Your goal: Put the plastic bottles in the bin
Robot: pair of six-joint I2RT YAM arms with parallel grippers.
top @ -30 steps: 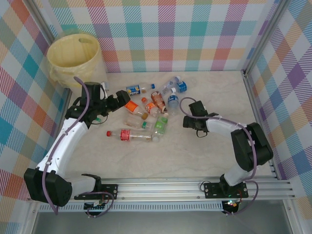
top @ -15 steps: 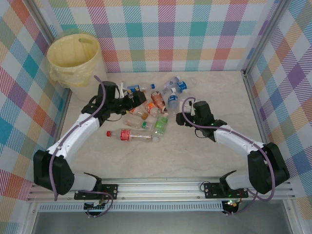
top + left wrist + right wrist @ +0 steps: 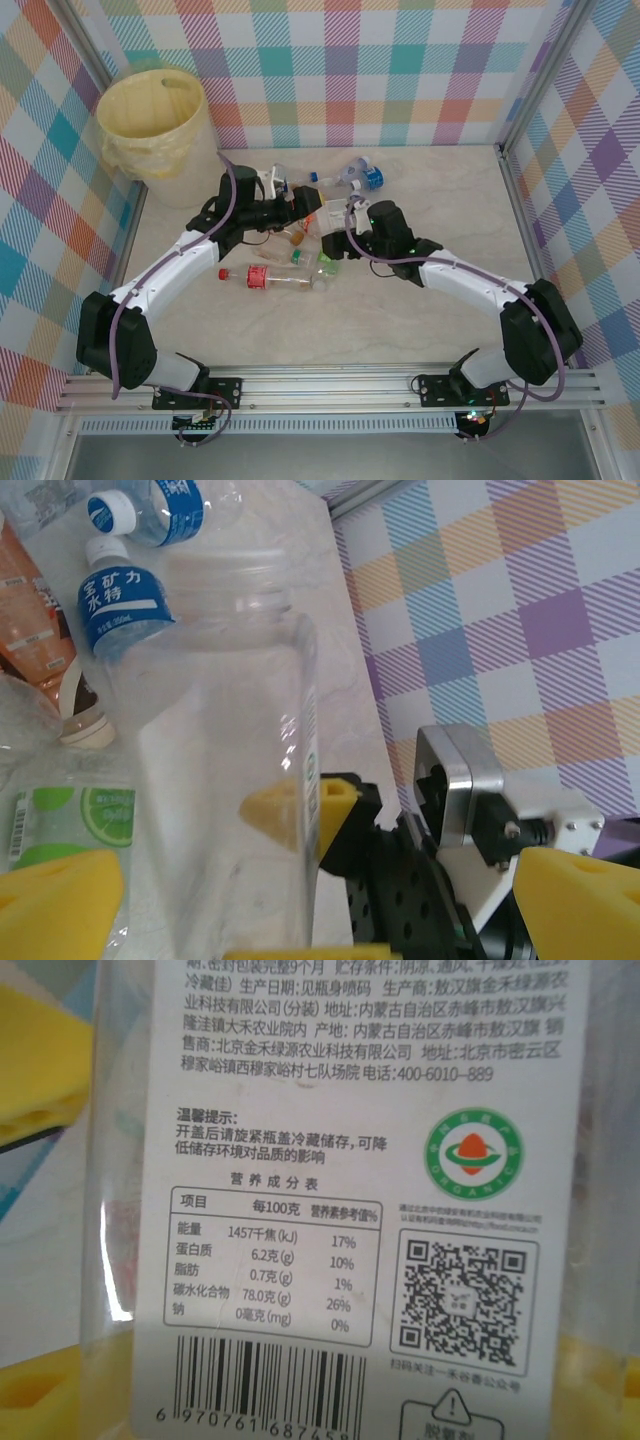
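My left fingers (image 3: 60, 900) are bright yellow, and so are my right fingers (image 3: 50, 1405). The clear bottle (image 3: 220, 740) is colourless. Its label (image 3: 330, 1160) is white with black print, a barcode and a green-and-orange round emblem (image 3: 476, 1150). There is a blue-labelled bottle (image 3: 125, 600) with a white cap, a lime-green label (image 3: 70, 815), and what looks like an orange-brown label (image 3: 25, 610). The bin (image 3: 180, 160) is pale yellow, the table (image 3: 430, 190) cream marble, and the walls (image 3: 380, 70) pastel plaid.

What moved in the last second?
The left gripper swung right and the right gripper left, meeting over the bottles. A clear bottle now sits in the right gripper, in front of the open left gripper. The bin and red-capped bottle stayed put.
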